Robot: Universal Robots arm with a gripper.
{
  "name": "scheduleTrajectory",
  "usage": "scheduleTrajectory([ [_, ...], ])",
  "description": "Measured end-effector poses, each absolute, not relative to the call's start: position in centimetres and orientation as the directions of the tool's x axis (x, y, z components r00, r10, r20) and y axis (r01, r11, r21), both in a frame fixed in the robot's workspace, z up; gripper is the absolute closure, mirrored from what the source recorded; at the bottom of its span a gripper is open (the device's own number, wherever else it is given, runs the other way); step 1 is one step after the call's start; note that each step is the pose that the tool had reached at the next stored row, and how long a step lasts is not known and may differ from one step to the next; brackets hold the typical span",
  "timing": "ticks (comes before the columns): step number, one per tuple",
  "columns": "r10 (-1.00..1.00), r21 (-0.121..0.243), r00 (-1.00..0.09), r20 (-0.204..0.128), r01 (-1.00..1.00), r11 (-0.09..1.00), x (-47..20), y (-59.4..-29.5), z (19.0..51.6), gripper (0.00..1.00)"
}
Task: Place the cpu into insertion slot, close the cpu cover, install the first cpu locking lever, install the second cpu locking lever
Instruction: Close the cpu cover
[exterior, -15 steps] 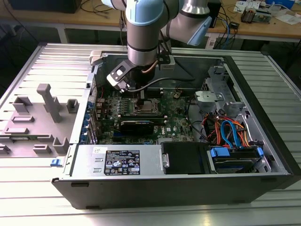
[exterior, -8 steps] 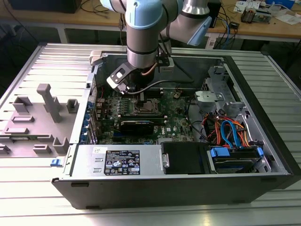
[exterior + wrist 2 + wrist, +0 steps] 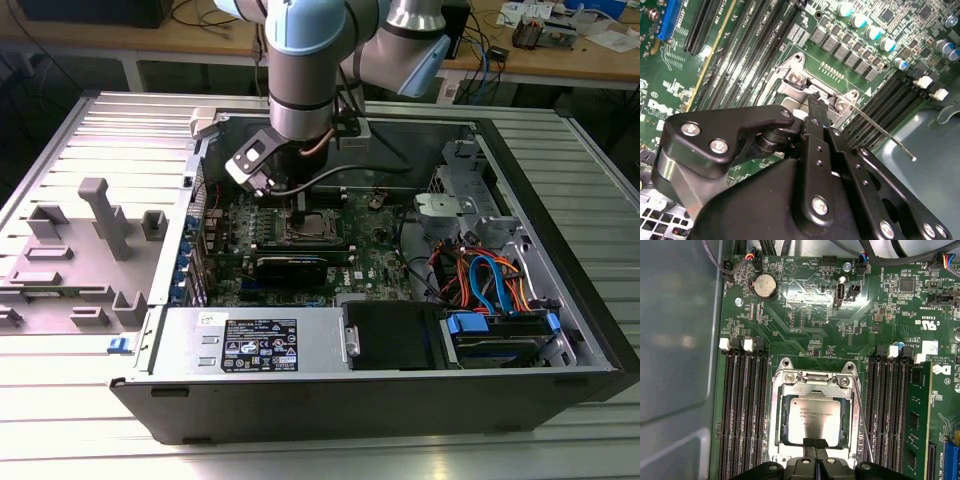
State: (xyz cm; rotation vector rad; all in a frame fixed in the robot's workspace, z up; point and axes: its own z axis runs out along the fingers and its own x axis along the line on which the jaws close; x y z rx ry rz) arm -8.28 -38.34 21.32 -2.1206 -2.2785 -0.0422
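The cpu (image 3: pixel 812 415), a grey square chip, lies in the insertion slot (image 3: pixel 776 440) on the green board. The cpu cover (image 3: pixel 815 386), a silvery frame, lies flat around it with the chip showing through its window. My gripper (image 3: pixel 815 444) is shut, and its black fingertips rest at the near edge of the cover. In the second wrist view the gripper (image 3: pixel 815 97) tips touch the slot's metal frame (image 3: pixel 795 80). A thin wire locking lever (image 3: pixel 890 140) stands out free beside the slot; a second lever (image 3: pixel 862 425) runs along the slot's side. In the exterior view the gripper (image 3: pixel 300 212) hangs over the slot (image 3: pixel 310 232).
Long black memory slots (image 3: pixel 742 410) flank the socket on both sides. A black graphics card (image 3: pixel 300 265) lies just in front of the socket. The case walls (image 3: pixel 330 395), a drive bay with orange and blue cables (image 3: pixel 485 280), and a grey fixture tray (image 3: pixel 80 250) surround the area.
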Motion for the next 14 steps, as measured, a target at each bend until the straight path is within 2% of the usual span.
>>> scheduleTrajectory([
  [14,0.996,0.0,-0.079,0.04,0.997,0.079,-9.0,-38.38,20.7,0.89],
])
